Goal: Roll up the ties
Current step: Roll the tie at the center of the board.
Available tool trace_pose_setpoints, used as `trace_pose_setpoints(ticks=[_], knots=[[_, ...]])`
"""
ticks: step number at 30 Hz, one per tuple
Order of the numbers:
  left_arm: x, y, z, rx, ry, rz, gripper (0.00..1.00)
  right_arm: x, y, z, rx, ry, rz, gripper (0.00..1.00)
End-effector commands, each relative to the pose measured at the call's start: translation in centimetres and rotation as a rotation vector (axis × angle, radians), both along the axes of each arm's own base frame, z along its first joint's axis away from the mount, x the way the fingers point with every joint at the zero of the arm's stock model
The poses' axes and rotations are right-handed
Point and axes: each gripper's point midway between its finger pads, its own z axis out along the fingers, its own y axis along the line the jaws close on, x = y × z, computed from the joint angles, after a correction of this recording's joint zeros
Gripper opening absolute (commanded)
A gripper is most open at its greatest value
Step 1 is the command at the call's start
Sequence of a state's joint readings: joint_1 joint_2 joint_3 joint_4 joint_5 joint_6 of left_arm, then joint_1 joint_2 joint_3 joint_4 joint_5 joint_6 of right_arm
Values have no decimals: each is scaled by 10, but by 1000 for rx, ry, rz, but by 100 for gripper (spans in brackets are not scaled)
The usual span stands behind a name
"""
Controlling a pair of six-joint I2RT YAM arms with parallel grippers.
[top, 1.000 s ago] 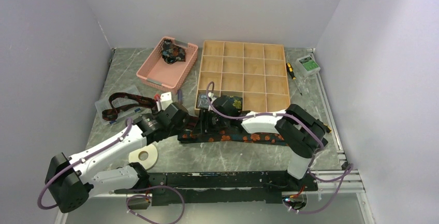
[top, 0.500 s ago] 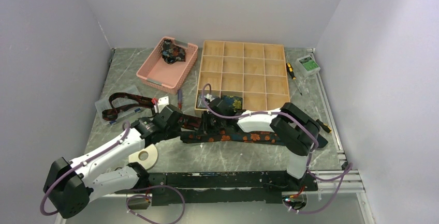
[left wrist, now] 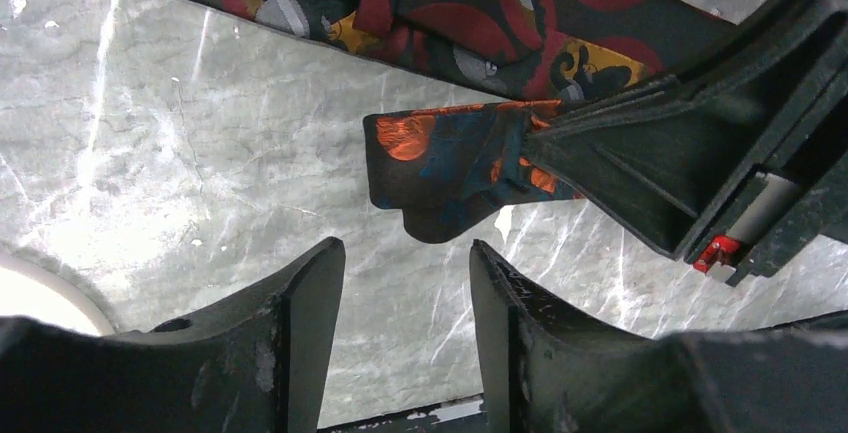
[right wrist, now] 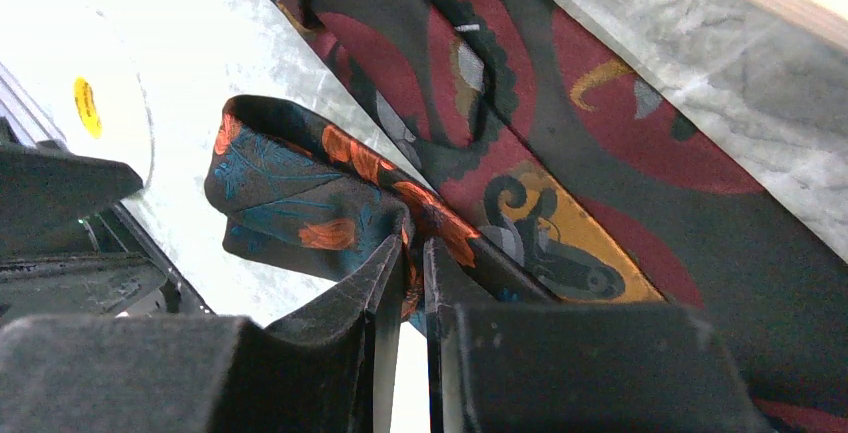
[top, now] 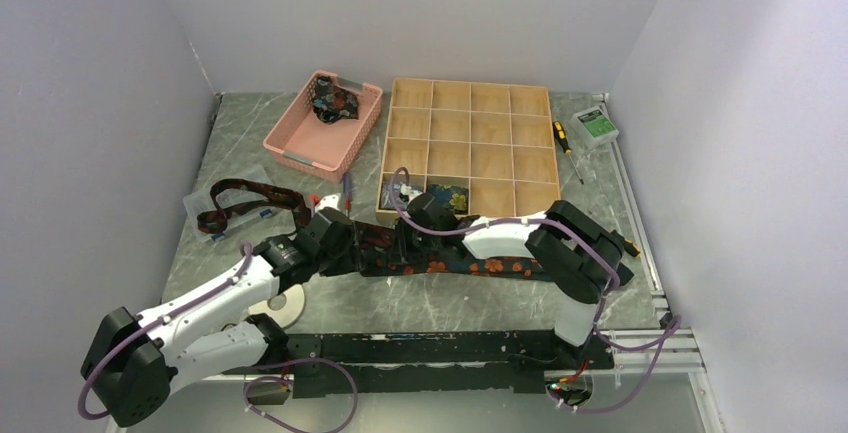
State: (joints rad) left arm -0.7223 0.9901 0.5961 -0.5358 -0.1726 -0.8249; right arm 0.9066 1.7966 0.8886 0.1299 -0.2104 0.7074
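Box label (top: 596,124) illegible; right fingers (right wrist: 345,303) pinch orange-flowered tie (right wrist: 290,203)

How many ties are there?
5: bunched tie in the basket, two rolled ties in the tray, maroon tie on the table, orange-flowered tie in the right gripper. More may be hidden.

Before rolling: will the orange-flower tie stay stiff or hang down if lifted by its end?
Probably floppy: the tie folds and bunches where the right fingers pinch it. Likely light: thin fabric, lying flat on the table.
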Motion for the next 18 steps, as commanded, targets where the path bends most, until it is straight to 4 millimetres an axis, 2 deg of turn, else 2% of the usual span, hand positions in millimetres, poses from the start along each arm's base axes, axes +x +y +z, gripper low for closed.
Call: trace_pose_setpoints(ticks=[1,7,10,16,18], knots=[[8,-1,7,-56,-24,40,57,1,-5,6,-1,-78,40,17],[16,-10,15,-167,-54,-21,58,-4,-3,0,5,-77,77,18],[16,-12,18,-174,-76,-49,57,-8,4,4,31,-69,94,19],[19,-2,4,-175,-57,36,59,-12,18,9,48,-87,135,20],[18,7,-4,-151,-27,89,60,-14,24,9,52,-89,149,20]])
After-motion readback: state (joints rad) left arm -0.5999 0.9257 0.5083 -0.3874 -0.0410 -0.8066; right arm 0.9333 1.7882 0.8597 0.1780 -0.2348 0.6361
